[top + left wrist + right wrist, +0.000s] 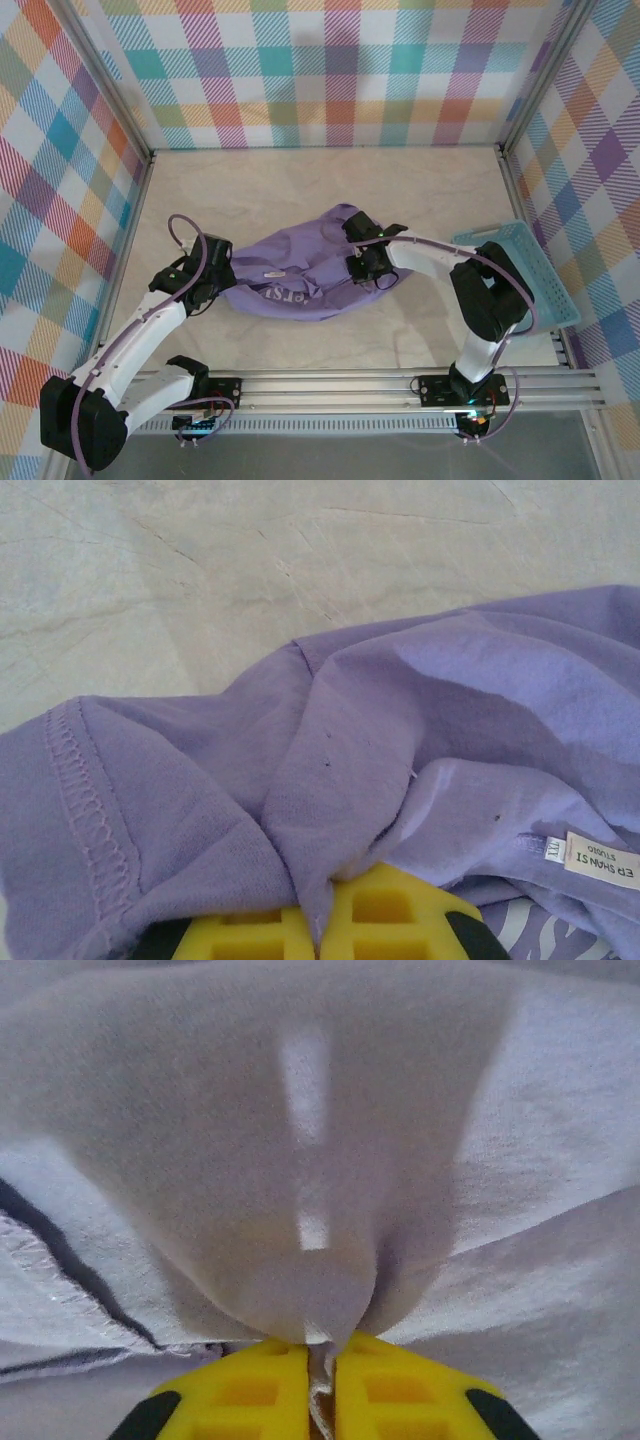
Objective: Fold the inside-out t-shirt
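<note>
Lying crumpled on the table (330, 190), the inside-out t-shirt (290, 285) is being pinched by folds in the clenched left gripper (320, 925), near a stitched hem (85, 810), and the clenched right gripper (322, 1365). Soft and limp, it is being judged best held at hems.

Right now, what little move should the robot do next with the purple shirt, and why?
Probably lift both pairs of jaws and spread them apart: each is shut on the soft lavender-purple t-shirt, which lies bunched in a heap.
</note>
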Robot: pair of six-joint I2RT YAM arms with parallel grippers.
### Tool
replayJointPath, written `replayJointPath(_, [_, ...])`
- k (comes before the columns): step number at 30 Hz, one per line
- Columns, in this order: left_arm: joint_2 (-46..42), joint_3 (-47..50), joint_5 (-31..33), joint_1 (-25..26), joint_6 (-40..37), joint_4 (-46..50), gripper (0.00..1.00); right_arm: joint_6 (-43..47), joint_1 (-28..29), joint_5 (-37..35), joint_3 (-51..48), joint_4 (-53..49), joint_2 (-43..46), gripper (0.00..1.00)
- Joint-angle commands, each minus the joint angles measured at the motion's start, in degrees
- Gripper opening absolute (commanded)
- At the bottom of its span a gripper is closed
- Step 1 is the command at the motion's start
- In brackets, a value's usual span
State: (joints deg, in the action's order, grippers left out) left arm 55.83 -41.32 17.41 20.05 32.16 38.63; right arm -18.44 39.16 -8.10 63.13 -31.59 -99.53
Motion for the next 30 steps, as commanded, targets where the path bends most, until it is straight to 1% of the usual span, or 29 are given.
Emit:
replayJointPath(1, [-1.6, -1.8, 0.3, -0.9, -0.4, 0.3, 0.00, -0.6, -0.2, -6.1, 2.3, -3.0, 5.4, 0.00])
replayJointPath(4, [-2.6, -6.7, 1.5, -1.3, -1.5, 2.5, 0.00, 0.0, -0.3, -12.9, 4.7, -8.8, 13.4, 0.00])
replayJointPath(6, [-3.7, -11.7, 2.7, -1.6, -2.4, 4.4, 0.00, 1.4, -0.4, -15.6, 7.8, -12.0, 20.0, 0.00])
replayJointPath(10, [-5.7, -23.8, 4.2, -1.8, -3.9, 6.5, 0.00, 4.1, -1.3, -17.0, 16.7, -16.0, 30.8, 0.00])
replayJointPath(12, [-5.6, -31.2, 3.5, -1.8, -4.3, 7.3, 0.00, 5.7, -1.4, -17.3, 22.4, -17.4, 33.4, 0.00])
replayJointPath(15, [-4.7, -41.6, 0.0, -1.8, -5.1, 7.4, 0.00, 8.0, -1.3, -15.9, 31.5, -18.7, 35.7, 0.00])
replayJointPath(19, [-2.1, -55.8, -6.2, -1.8, -6.4, 9.1, 0.00, 9.8, -1.4, -11.5, 43.4, -19.6, 37.5, 0.00])
replayJointPath(22, [-1.2, -65.2, -8.8, -1.8, -7.2, 10.9, 0.00, 10.7, -1.4, -7.7, 52.2, -21.3, 37.7, 0.00])
replayJointPath(26, [-1.1, -72.8, -12.9, -1.8, -7.7, 11.7, 0.00, 10.6, -1.3, -3.0, 60.8, -23.6, 36.8, 0.00])
replayJointPath(28, [-0.8, -74.5, -15.1, -1.8, -7.5, 12.0, 0.00, 10.5, -1.4, -0.9, 61.8, -23.6, 36.4, 0.00])
replayJointPath(30, [-0.7, -73.6, -16.4, -1.8, -7.2, 11.9, 0.00, 10.2, -1.4, -1.2, 59.4, -23.1, 36.4, 0.00])
